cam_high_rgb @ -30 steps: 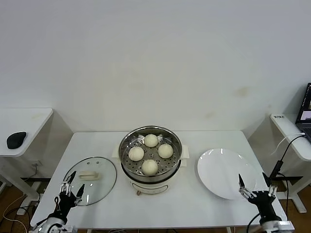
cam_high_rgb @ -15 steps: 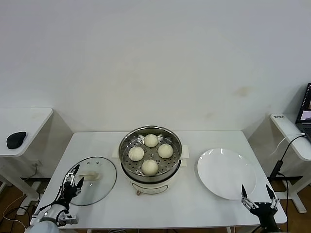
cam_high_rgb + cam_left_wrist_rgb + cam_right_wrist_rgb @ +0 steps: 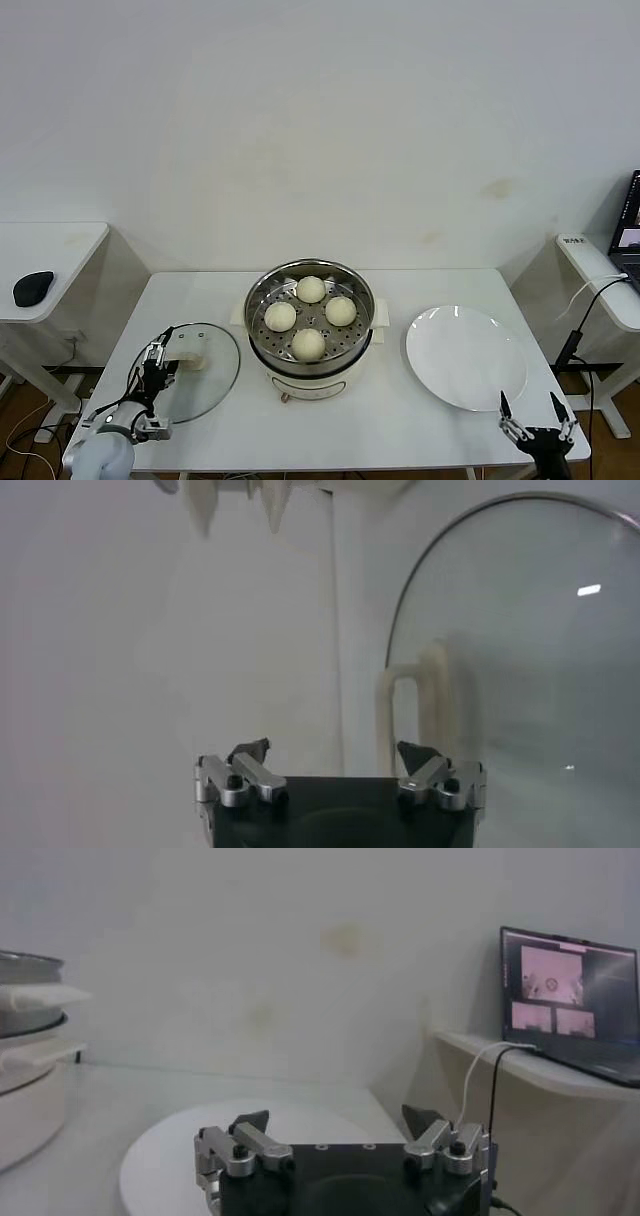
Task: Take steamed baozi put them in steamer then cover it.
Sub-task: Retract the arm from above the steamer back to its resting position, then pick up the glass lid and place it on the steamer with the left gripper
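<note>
Several cream-white steamed baozi [image 3: 308, 343] lie on the perforated tray of the steel steamer [image 3: 310, 381] at the table's middle. The cover [image 3: 207, 380], a clear glass lid, lies flat on the table left of the steamer, with its cream handle [image 3: 186, 356] up. My left gripper [image 3: 160, 347] hovers open over the lid's left part, just short of the handle [image 3: 408, 702]; nothing sits between its fingers in the left wrist view [image 3: 335, 750]. My right gripper [image 3: 528, 402] stands open and empty at the front right table edge.
An empty white plate [image 3: 465, 355] lies right of the steamer, just ahead of the right gripper [image 3: 335, 1116]. A side desk with a black mouse [image 3: 33, 288] stands at the left, and another with a laptop [image 3: 570, 983] at the right.
My left gripper has moved forward over the lid toward its handle. The right gripper has drawn back and down to the front table edge. Both stay open.
</note>
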### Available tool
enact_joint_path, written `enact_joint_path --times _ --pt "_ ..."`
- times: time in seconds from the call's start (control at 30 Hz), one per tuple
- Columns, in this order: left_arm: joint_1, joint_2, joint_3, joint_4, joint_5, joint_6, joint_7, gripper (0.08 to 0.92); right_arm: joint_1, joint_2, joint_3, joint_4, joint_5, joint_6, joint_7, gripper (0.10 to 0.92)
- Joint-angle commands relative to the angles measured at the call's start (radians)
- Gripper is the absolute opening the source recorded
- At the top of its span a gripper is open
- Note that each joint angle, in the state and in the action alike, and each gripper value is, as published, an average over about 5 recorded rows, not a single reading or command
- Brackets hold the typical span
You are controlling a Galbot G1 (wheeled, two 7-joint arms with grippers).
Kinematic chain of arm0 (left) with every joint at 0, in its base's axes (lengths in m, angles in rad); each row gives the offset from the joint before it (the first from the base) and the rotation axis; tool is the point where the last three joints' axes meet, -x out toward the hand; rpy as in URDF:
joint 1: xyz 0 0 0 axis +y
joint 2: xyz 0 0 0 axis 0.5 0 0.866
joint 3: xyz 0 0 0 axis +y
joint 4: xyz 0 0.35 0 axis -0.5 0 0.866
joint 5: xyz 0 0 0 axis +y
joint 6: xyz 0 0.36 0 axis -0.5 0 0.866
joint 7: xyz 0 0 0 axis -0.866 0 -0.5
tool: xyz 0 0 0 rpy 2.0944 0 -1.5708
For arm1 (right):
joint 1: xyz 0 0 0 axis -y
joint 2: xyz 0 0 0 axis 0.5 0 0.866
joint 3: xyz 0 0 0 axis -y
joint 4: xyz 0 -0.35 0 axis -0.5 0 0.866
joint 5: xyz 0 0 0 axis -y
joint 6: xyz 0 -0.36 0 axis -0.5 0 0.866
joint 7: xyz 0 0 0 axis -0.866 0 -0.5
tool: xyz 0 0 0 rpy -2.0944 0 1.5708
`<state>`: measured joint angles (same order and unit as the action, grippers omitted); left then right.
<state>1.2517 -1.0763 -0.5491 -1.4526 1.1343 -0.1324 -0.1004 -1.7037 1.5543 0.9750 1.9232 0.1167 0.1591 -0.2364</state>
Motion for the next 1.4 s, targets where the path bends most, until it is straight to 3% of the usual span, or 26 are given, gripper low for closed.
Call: enact_joint_path --times 0.03,0.17,0.63,0.9,1.1,1.4 --pt "-0.065 0.0 0.033 0.079 -0.001 -0.004 0.0 0.823 0.0 0.009 -0.001 -0.007 -0.011 0.001 -0.001 0.823" --pt "-0.067 0.001 0.032 0.09 -0.002 -0.006 -0.005 0.785 0.0 0.009 -0.002 -0.009 -0.013 0.002 -0.002 0.823" --pt "-0.06 -0.007 0.02 0.11 -0.02 -0.024 -0.031 0.388 -0.003 0.009 -0.016 -0.002 -0.025 0.004 -0.004 0.823" --pt "-0.007 0.0 -0.035 0.017 -0.055 -0.042 -0.08 0.17 -0.004 0.009 -0.033 0.001 -0.039 0.009 -0.005 0.823" --pt "0.08 0.015 -0.101 -0.136 -0.088 0.002 -0.063 0.145 -0.002 0.004 -0.049 0.006 -0.054 0.014 -0.006 0.823" --pt "0.177 0.065 -0.192 -0.39 -0.143 0.163 0.044 0.145 -0.003 -0.006 -0.078 0.022 -0.071 0.015 -0.005 0.823"
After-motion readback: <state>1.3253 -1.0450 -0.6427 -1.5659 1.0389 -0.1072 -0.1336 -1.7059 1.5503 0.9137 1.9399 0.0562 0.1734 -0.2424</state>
